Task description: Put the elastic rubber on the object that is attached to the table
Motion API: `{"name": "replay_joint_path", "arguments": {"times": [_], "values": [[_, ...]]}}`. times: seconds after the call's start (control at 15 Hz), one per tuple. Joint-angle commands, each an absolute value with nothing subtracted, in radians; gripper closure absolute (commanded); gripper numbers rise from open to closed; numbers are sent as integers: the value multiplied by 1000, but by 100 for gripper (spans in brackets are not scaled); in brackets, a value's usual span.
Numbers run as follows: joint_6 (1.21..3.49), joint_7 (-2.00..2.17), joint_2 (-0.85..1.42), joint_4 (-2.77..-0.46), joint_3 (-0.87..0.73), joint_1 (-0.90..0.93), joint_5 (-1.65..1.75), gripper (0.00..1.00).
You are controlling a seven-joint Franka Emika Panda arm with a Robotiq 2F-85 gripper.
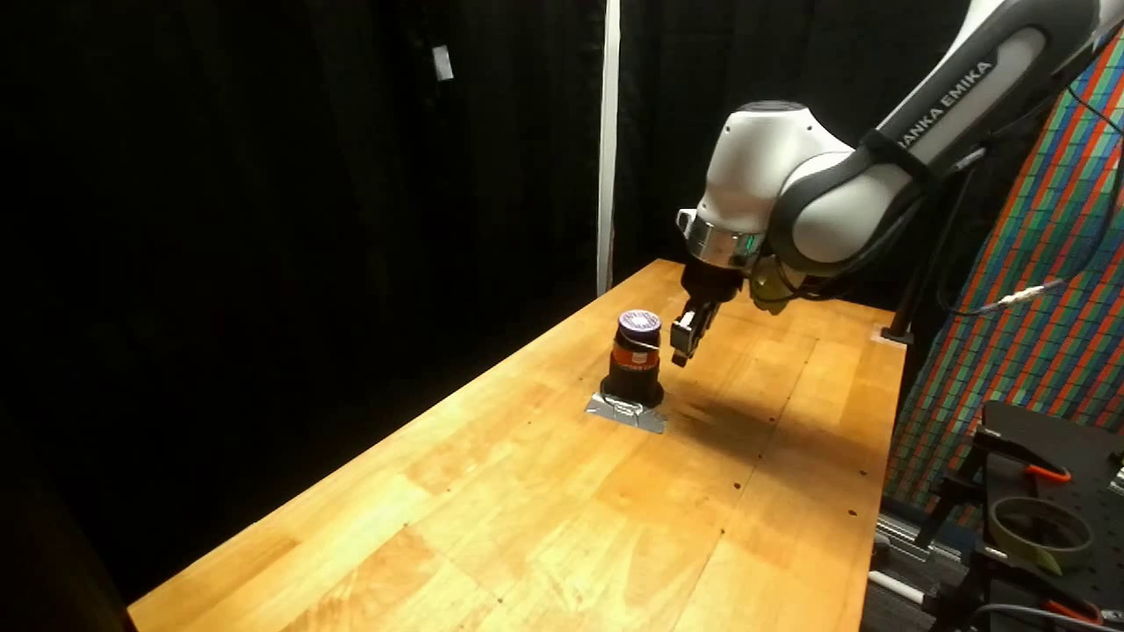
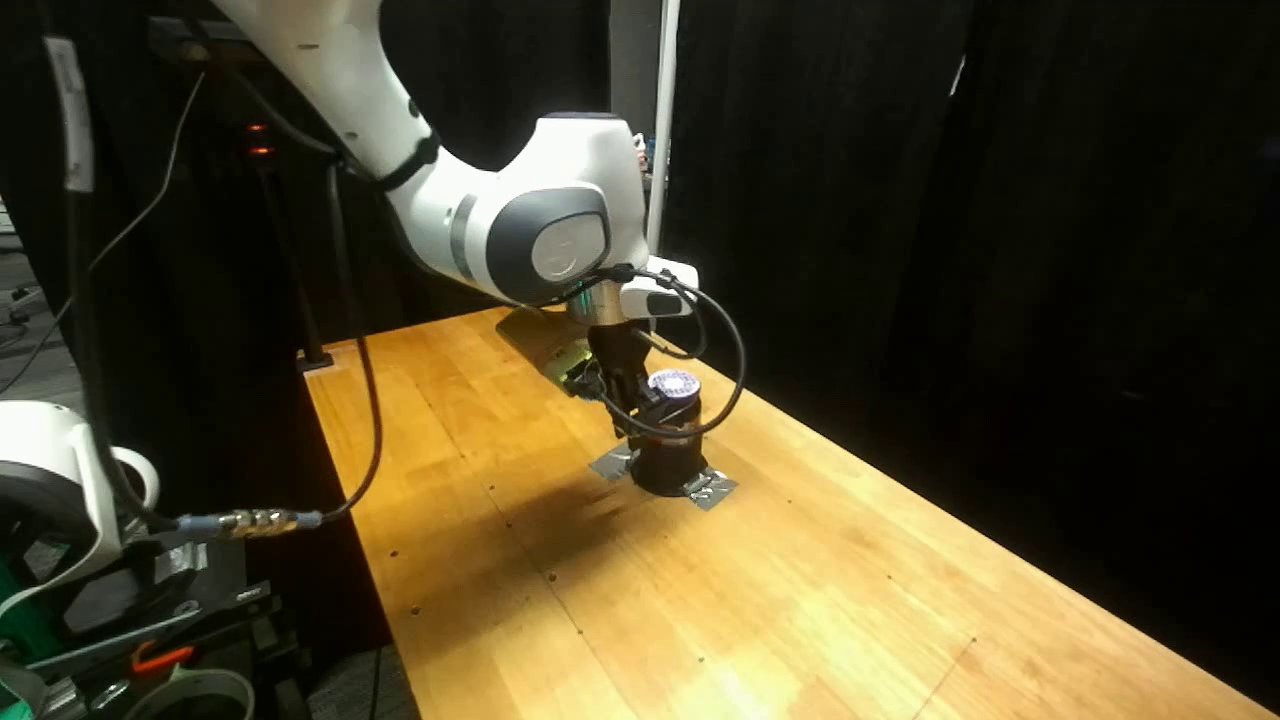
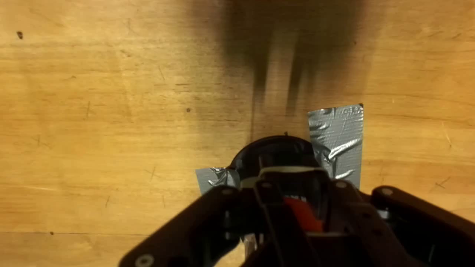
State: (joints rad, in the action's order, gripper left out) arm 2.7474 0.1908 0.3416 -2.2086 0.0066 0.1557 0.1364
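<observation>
The object attached to the table is a dark can with a purple-white lid and orange label (image 1: pixel 635 356). It stands upright in a black base, also seen in an exterior view (image 2: pixel 668 468) and the wrist view (image 3: pixel 274 145). A pale band, apparently the elastic rubber (image 3: pixel 293 170), spans the fingertips in the wrist view. A thin pale line slants around the can above its label; I cannot tell if it is the same band. My gripper (image 3: pixel 300 183) has its fingers apart, with the can showing between them. In both exterior views the gripper (image 1: pixel 682 342) (image 2: pixel 628 422) is close beside the can.
Grey tape strips (image 3: pixel 339 137) hold the base to the wooden table (image 1: pixel 544 535). A black cable (image 2: pixel 738 350) loops from the wrist past the can. A side cart with a tape roll (image 1: pixel 1041 534) stands beside the table. Black curtains (image 1: pixel 290 219) hang along the long edge.
</observation>
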Motion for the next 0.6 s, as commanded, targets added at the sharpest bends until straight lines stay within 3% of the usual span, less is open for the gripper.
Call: {"name": "replay_joint_path", "arguments": {"times": [0.0, 0.07, 0.13, 0.27, 0.47, 0.53], "values": [[3025, 308, 223, -2462, -118, 241, 317, 88], [3113, 363, 213, -2512, -175, 272, 412, 91], [3203, 412, 221, -2544, -270, 333, 504, 85], [3346, 455, 257, -2544, -427, 404, 643, 84], [3603, 280, 342, -2574, -662, 603, 469, 84], [3682, 233, 363, -2595, -674, 628, 412, 85]]}}
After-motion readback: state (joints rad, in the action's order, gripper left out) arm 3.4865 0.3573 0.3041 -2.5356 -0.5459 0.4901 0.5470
